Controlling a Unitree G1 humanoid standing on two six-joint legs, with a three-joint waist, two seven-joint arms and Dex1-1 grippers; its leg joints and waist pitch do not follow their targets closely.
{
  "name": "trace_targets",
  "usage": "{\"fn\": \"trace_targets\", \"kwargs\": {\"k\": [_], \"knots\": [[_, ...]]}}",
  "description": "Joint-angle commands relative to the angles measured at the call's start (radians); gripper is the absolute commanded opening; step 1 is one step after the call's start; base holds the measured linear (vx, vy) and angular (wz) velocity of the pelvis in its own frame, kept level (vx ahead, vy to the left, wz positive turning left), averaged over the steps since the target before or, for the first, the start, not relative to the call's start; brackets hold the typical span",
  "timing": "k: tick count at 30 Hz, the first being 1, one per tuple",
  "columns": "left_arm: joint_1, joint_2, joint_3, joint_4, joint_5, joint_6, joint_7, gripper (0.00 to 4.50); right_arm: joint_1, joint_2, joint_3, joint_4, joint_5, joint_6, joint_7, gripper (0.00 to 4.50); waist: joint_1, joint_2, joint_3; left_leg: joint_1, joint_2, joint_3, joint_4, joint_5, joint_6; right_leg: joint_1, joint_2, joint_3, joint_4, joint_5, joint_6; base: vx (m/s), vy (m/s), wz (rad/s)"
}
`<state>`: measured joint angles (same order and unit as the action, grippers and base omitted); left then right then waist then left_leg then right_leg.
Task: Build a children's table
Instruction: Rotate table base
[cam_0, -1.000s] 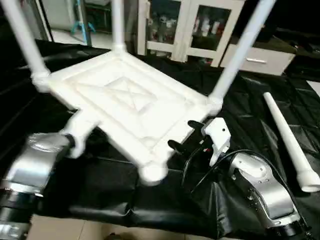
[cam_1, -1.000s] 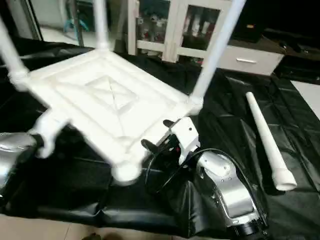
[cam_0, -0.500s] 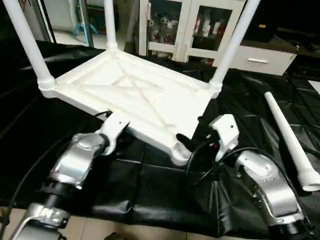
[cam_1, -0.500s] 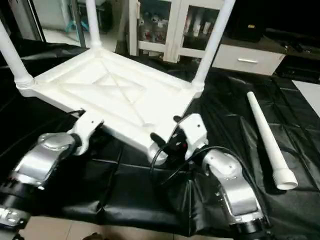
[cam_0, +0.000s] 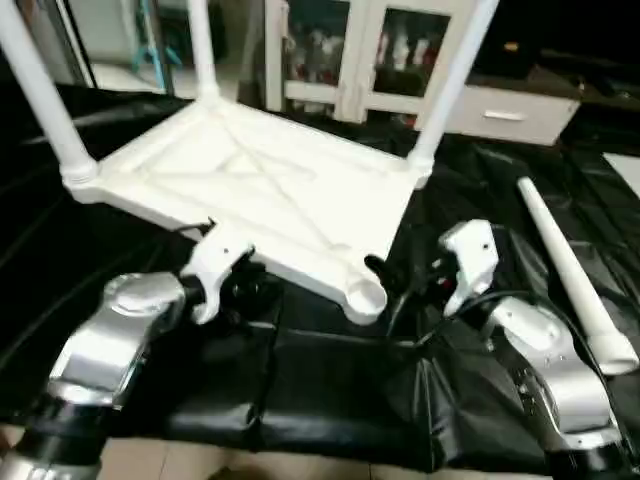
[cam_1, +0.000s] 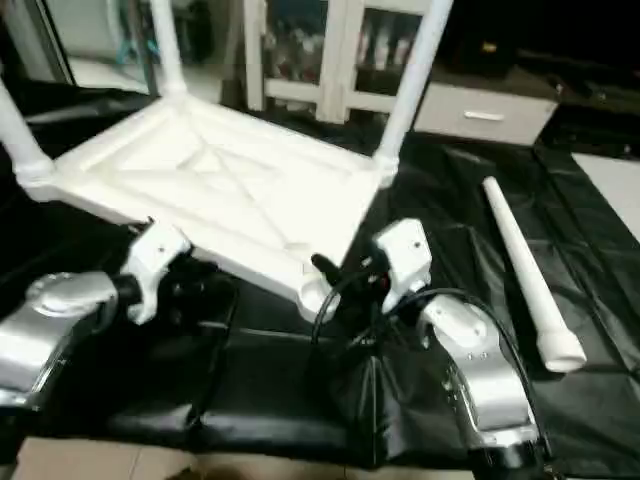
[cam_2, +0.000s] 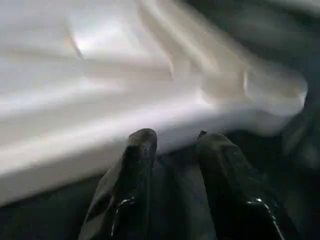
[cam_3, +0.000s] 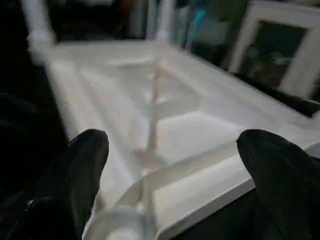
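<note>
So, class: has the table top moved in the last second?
Yes: the table top has tilted flatter, its empty corner now nearer the loose leg.

My head eyes: look forward and down, sharing the table top (cam_0: 260, 190).
My wrist cameras: close along its near edge.

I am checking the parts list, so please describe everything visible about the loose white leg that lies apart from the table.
The loose leg is a long white tube, plastic by its look, smooth and tapered. It lies flat on the black sheet, on the robot's right of the upside-down table top. Its narrow end points away from the robot; its wider, collared end lies nearer. Nothing else touches it: the right end effector is apart from it, near the empty corner socket.
</note>
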<state>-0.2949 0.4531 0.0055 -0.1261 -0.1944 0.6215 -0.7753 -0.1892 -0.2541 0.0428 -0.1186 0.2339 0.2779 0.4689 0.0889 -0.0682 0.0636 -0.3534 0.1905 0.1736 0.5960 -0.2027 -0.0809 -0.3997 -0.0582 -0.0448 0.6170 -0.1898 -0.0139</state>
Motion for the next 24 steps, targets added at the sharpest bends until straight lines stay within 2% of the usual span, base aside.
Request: {"fn": "trace_targets", "kwargs": {"k": [1,2,3,4,5,6,7,8,9,10,11,12,13,15,16,17,18,19,22,23,24], "knots": [[-0.019,-0.098,0.118,-0.001,0.010,0.001,0.194,1.65,-0.018,0.027,-0.040,-0.029,0.007,0.035,-0.075,4.50,-0.004,0.000,-0.057,0.009,0.039,-0.010,-0.083,-0.199,-0.012,0.038,-0.072,0.045,-0.072,-0.218,-0.169,0.000,0.000,0.00],[-0.022,-0.126,0.143,-0.004,0.020,0.006,0.264,1.65,-0.018,0.033,-0.041,-0.031,0.004,0.040,-0.086,4.50,0.000,-0.006,-0.058,0.006,0.039,-0.012,-0.080,-0.190,-0.010,0.041,-0.075,0.044,-0.070,-0.207,-0.166,0.000,0.000,0.00],[-0.023,-0.141,0.157,-0.008,0.025,0.010,0.305,1.65,-0.017,0.037,-0.041,-0.032,0.001,0.043,-0.093,4.50,0.005,0.002,-0.059,0.009,0.039,-0.012,-0.078,-0.187,-0.008,0.039,-0.077,0.045,-0.071,-0.206,-0.159,0.000,0.000,0.00],[-0.016,-0.158,0.148,-0.021,0.069,0.051,0.370,1.65,-0.015,0.044,-0.040,-0.029,-0.004,0.039,-0.101,4.50,0.003,-0.023,-0.059,0.003,0.039,-0.011,-0.079,-0.176,0.000,0.043,-0.076,0.044,-0.074,-0.210,-0.146,0.000,0.000,0.00],[-0.004,-0.183,0.143,-0.033,0.104,0.039,0.434,1.65,-0.011,0.055,-0.043,-0.025,-0.005,0.038,-0.114,4.50,0.006,-0.015,-0.061,0.004,0.042,-0.015,-0.081,-0.155,-0.001,0.040,-0.075,0.044,-0.068,-0.191,-0.119,0.000,0.000,0.00],[-0.004,-0.183,0.143,-0.033,0.104,0.039,0.434,1.65,-0.011,0.055,-0.043,-0.025,-0.005,0.038,-0.114,4.50,0.005,-0.017,-0.062,0.004,0.041,-0.015,-0.080,-0.151,0.000,0.040,-0.074,0.043,-0.068,-0.180,-0.114,0.000,0.000,0.00],[0.011,-0.227,0.149,-0.042,0.127,-0.023,0.512,1.65,-0.007,0.071,-0.050,-0.017,-0.008,0.041,-0.141,4.50,0.006,-0.023,-0.063,0.007,0.041,-0.015,-0.079,-0.144,0.000,0.039,-0.074,0.042,-0.069,-0.173,-0.110,0.000,0.000,0.00],[0.018,-0.248,0.150,-0.048,0.146,-0.039,0.555,1.65,-0.005,0.081,-0.055,-0.013,-0.008,0.043,-0.155,4.50,0.006,-0.026,-0.065,0.002,0.043,-0.016,-0.079,-0.127,0.001,0.042,-0.074,0.043,-0.065,-0.131,-0.114,0.000,0.000,0.00],[0.032,-0.305,0.155,-0.060,0.168,-0.125,0.634,1.84,0.001,0.098,-0.065,-0.005,-0.010,0.055,-0.190,4.50,0.008,-0.032,-0.067,0.006,0.041,-0.015,-0.076,-0.110,0.003,0.040,-0.073,0.041,-0.063,-0.095,-0.116,0.000,0.000,0.00],[0.032,-0.306,0.156,-0.060,0.168,-0.126,0.634,1.84,0.001,0.098,-0.065,-0.005,-0.010,0.055,-0.191,4.50,0.008,-0.039,-0.067,0.002,0.041,-0.016,-0.076,-0.102,0.007,0.043,-0.072,0.041,-0.062,-0.081,-0.115,0.000,0.000,0.00],[0.040,-0.351,0.150,-0.093,0.159,-0.130,0.641,2.00,0.005,0.112,-0.066,-0.002,-0.017,0.060,-0.211,4.50,0.013,-0.040,-0.068,0.006,0.042,-0.015,-0.074,-0.089,0.005,0.042,-0.074,0.041,-0.058,-0.048,-0.119,0.000,0.000,0.00],[0.038,-0.377,0.157,-0.108,0.129,-0.122,0.640,2.00,0.005,0.118,-0.064,-0.002,-0.017,0.063,-0.216,4.50,0.013,-0.044,-0.067,0.006,0.041,-0.015,-0.074,-0.089,0.004,0.041,-0.073,0.041,-0.059,-0.045,-0.119,0.000,0.000,0.00],[0.038,-0.384,0.158,-0.118,0.116,-0.100,0.638,2.04,0.005,0.120,-0.061,-0.002,-0.018,0.063,-0.217,4.50,0.015,-0.045,-0.066,0.005,0.041,-0.014,-0.074,-0.092,0.001,0.041,-0.075,0.041,-0.058,-0.044,-0.120,0.000,0.000,0.00],[0.039,-0.392,0.144,-0.152,0.078,-0.024,0.616,2.39,0.006,0.123,-0.046,0.000,-0.024,0.062,-0.218,4.50,0.020,-0.050,-0.061,0.007,0.039,-0.013,-0.076,-0.132,-0.011,0.037,-0.073,0.041,-0.063,-0.087,-0.105,0.000,0.000,0.00],[0.041,-0.384,0.129,-0.154,0.082,-0.036,0.604,2.42,0.006,0.123,-0.042,0.001,-0.026,0.060,-0.217,4.50,0.021,-0.061,-0.059,0.005,0.038,-0.013,-0.077,-0.154,-0.010,0.038,-0.072,0.041,-0.069,-0.133,-0.087,0.000,0.000,0.00],[0.040,-0.400,0.124,-0.151,0.104,-0.073,0.640,2.42,0.004,0.125,-0.035,0.002,-0.026,0.062,-0.215,4.50,0.022,-0.068,-0.059,0.005,0.038,-0.013,-0.077,-0.159,-0.009,0.038,-0.074,0.041,-0.070,-0.157,-0.078,0.000,0.000,0.00],[0.039,-0.407,0.123,-0.148,0.111,-0.089,0.653,2.46,0.004,0.126,-0.033,0.002,-0.027,0.063,-0.214,4.50,0.025,-0.060,-0.057,0.005,0.039,-0.015,-0.079,-0.170,-0.011,0.036,-0.075,0.043,-0.074,-0.188,-0.066,0.000,0.000,0.00],[0.040,-0.413,0.126,-0.147,0.119,-0.089,0.671,2.57,0.002,0.123,-0.029,0.003,-0.030,0.062,-0.209,4.50,0.024,-0.066,-0.057,0.005,0.039,-0.015,-0.078,-0.174,-0.012,0.035,-0.075,0.042,-0.076,-0.198,-0.059,0.000,0.000,0.00],[0.054,-0.414,0.125,-0.149,0.110,-0.092,0.668,2.84,-0.003,0.116,-0.024,0.014,-0.034,0.059,-0.207,4.50,0.026,-0.066,-0.059,0.006,0.039,-0.018,-0.079,-0.166,-0.022,0.034,-0.074,0.041,-0.073,-0.188,-0.049,0.000,0.000,0.00],[0.055,-0.414,0.125,-0.150,0.112,-0.091,0.668,2.90,-0.003,0.116,-0.024,0.015,-0.035,0.059,-0.207,4.50,0.025,-0.070,-0.059,0.005,0.039,-0.018,-0.079,-0.162,-0.025,0.034,-0.073,0.040,-0.071,-0.177,-0.046,0.000,0.000,0.00],[0.059,-0.415,0.126,-0.152,0.120,-0.087,0.674,3.03,-0.004,0.116,-0.024,0.017,-0.037,0.058,-0.206,4.50,0.025,-0.070,-0.061,0.006,0.039,-0.019,-0.078,-0.158,-0.029,0.034,-0.072,0.040,-0.070,-0.161,-0.045,0.000,0.000,0.00]]}}
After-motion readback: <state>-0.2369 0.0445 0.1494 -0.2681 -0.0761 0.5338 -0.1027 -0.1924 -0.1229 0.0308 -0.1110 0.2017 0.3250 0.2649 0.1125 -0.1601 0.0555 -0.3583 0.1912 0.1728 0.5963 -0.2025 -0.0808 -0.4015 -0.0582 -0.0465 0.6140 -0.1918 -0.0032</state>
